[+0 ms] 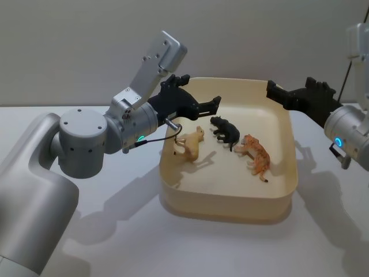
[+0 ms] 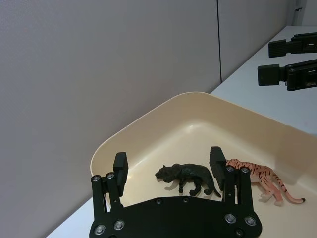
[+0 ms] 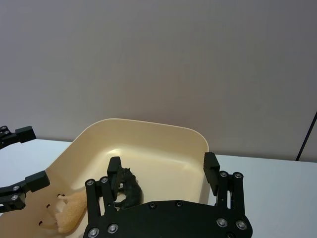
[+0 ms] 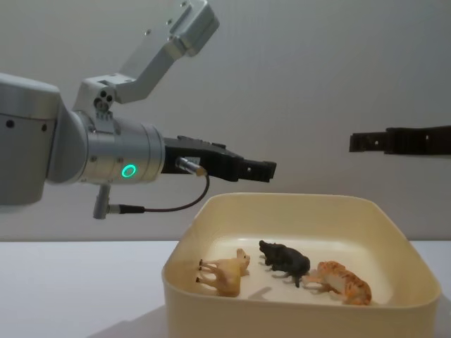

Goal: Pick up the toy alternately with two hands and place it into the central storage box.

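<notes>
A cream-yellow storage box (image 1: 230, 199) sits at the centre of the head view on a white table (image 1: 115, 231), holding three toy animals. A tan toy (image 1: 190, 144) lies on its side at the left of the box floor, a black toy (image 1: 226, 130) just right of it near the middle, and an orange striped tiger (image 1: 256, 156) lies further right — all three near one another but apart.

The left gripper (image 1: 214, 103) reaches in from the left of the head view on a thick silver arm, its green ring light (image 4: 128, 170) glowing in the chest view. It hovers above the box's left rim, over the tan toy, with its fingers spread apart and nothing between them; the left wrist view shows both black fingers (image 2: 120, 166) wide, framing the black toy below, with the tiger outside them to the right.

The right gripper (image 1: 275, 93) hangs at the upper right of the head view, above the box's far right corner — likewise parted and empty. In the chest view it shows at the right edge, well above the box rim. In the right wrist view its fingers (image 3: 211, 168) stand wide over the box, the black toy (image 3: 128, 191) and tan toy (image 3: 69, 213) beneath.
</notes>
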Robot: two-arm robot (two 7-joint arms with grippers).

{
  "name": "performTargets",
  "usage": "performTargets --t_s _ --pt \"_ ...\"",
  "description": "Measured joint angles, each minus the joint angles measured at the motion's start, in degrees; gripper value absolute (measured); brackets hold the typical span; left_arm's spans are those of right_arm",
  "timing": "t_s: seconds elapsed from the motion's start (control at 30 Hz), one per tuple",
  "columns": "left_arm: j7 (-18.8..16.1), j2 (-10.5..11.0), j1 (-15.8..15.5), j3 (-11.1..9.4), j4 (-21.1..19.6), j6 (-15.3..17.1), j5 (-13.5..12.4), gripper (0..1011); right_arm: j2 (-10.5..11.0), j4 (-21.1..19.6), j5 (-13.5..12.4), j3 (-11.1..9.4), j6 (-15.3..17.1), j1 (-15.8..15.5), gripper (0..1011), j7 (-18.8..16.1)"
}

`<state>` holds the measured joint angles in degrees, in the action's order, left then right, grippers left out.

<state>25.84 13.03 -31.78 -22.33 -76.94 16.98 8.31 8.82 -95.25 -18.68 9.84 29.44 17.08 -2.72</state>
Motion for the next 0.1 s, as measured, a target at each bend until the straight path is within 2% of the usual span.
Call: performTargets --t_s 0.1 --pt "-0.02 -0.04 -0.03 -0.02 0.11 -0.07 -0.02 1001 0.00 0.00 0.00 0.00 0.00 0.00 1001 0.00"
